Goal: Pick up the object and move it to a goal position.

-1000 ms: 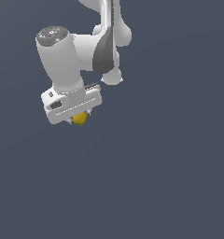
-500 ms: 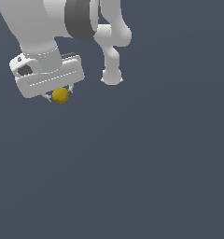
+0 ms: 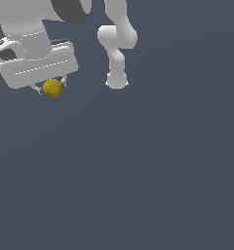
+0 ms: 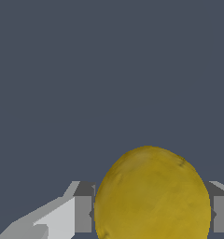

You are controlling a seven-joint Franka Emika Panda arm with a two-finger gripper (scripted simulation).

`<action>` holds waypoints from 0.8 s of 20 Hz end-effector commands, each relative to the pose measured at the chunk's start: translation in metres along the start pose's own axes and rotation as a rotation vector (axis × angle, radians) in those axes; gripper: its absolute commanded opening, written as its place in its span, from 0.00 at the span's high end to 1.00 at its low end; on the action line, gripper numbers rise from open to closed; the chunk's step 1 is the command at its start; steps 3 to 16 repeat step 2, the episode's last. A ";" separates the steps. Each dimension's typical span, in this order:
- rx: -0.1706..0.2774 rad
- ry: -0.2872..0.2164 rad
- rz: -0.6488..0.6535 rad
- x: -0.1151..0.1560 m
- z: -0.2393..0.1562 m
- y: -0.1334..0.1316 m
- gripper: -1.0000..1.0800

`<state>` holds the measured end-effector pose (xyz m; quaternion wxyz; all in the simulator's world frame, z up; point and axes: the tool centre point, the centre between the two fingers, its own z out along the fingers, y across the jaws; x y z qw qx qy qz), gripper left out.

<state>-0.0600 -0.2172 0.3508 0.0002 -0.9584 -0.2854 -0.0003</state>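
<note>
The object is a small yellow-orange ball [image 3: 52, 88], slightly oval, hanging under the white hand at the exterior view's upper left. My gripper [image 3: 51, 91] is shut on it, a short finger on either side. In the wrist view the ball [image 4: 152, 196] fills the space between the two grey fingertips [image 4: 83, 212], which press against its sides. It is held well above the dark floor.
The arm's white base and lower links [image 3: 116, 58] stand upright to the exterior view's right of the hand. All around is a plain dark grey-blue floor [image 3: 153, 171].
The hand, with the ball still held, has moved toward the exterior view's left and upward, and now looks larger in that view.
</note>
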 end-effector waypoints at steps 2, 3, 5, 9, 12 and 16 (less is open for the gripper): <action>0.000 -0.001 -0.001 0.000 -0.001 0.001 1.00; 0.000 -0.001 -0.001 0.000 -0.001 0.001 1.00; 0.000 -0.001 -0.001 0.000 -0.001 0.001 1.00; 0.000 -0.001 -0.001 0.000 -0.001 0.001 1.00; 0.000 -0.001 -0.001 0.000 -0.001 0.001 1.00; 0.000 -0.001 -0.001 0.000 -0.001 0.001 1.00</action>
